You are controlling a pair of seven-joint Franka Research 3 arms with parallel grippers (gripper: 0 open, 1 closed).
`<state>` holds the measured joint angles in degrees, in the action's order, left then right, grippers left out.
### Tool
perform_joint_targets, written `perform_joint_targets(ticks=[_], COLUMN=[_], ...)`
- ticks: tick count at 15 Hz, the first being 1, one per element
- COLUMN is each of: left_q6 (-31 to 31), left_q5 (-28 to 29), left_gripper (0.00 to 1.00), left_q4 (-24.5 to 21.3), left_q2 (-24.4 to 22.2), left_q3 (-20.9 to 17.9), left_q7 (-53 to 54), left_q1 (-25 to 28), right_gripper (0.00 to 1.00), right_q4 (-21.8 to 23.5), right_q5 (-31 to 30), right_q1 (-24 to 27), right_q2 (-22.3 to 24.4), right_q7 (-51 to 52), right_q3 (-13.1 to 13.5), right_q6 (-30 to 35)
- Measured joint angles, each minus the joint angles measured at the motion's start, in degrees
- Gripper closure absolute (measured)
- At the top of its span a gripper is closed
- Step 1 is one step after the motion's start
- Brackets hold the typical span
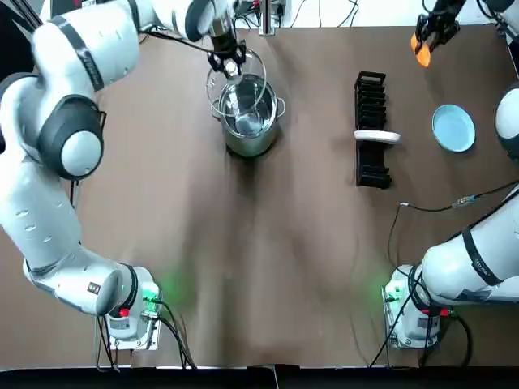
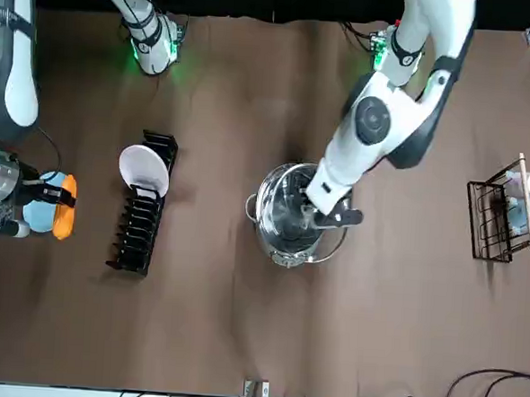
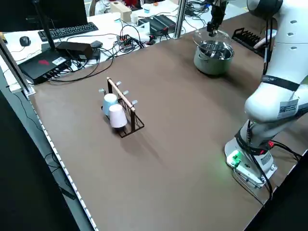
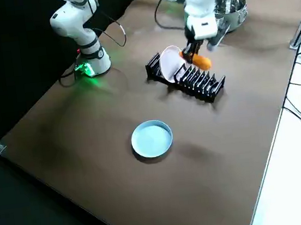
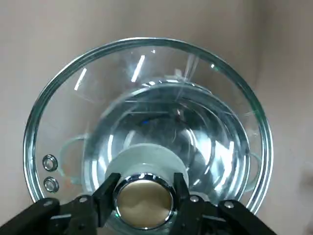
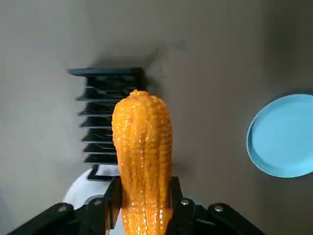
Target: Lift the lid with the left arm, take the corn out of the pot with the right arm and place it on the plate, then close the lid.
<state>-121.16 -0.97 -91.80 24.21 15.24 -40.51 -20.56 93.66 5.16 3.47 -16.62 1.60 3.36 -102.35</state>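
My left gripper (image 1: 228, 61) is shut on the metal knob (image 5: 143, 198) of the glass lid (image 5: 146, 78) and holds it just above the steel pot (image 1: 250, 121), shifted slightly toward the table's far side. Through the glass, the pot looks bare inside. My right gripper (image 1: 428, 35) is shut on the orange corn (image 6: 143, 142), holding it in the air near the far right of the table. The light blue plate (image 1: 452, 128) lies on the table nearer the robot than the corn, and in the front view the corn (image 2: 64, 207) overlaps its edge.
A black dish rack (image 1: 371, 130) holding one white plate (image 1: 378, 136) stands between pot and blue plate. A wire rack with mugs (image 2: 504, 209) sits on the table's left side. Cables (image 1: 438, 207) trail near the right arm's base.
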Motion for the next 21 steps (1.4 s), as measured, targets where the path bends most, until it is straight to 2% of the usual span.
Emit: perform_joint_targets(ticks=[4,8,11,15,16,21], left_q6=[-0.91,-0.86,-0.82,-0.80,-0.80,-0.98], left_q5=[0.00,0.00,0.00,0.00,0.00,0.56], left_gripper=[0.49,0.49,0.49,0.49,0.49,0.49], left_q4=[0.15,0.22,0.17,0.14,0.13,0.26], left_q2=[1.77,1.80,2.27,3.34,3.87,4.78], left_q3=[0.01,0.02,0.02,-0.20,-0.41,-0.44], left_q7=[-4.29,-5.92,-6.52,-6.87,-6.87,-6.87], left_q1=[-2.56,-3.30,-4.19,-4.41,-4.41,-4.52], right_gripper=[0.57,0.57,0.57,0.57,0.57,0.57], right_q4=[6.02,8.40,10.79,12.22,12.29,12.34], right_q5=[-0.85,-0.85,-0.85,-1.86,-2.99,-5.39], right_q1=[6.85,14.08,16.07,16.11,16.72,20.52], right_q2=[0.02,0.03,-0.56,-4.88,-7.47,-13.15], right_q7=[5.49,15.94,18.94,19.00,19.00,20.15], right_q3=[0.02,0.05,0.03,-0.17,-0.12,-0.04], right_q6=[-8.23,-9.75,-13.22,-17.96,-20.56,-28.17])
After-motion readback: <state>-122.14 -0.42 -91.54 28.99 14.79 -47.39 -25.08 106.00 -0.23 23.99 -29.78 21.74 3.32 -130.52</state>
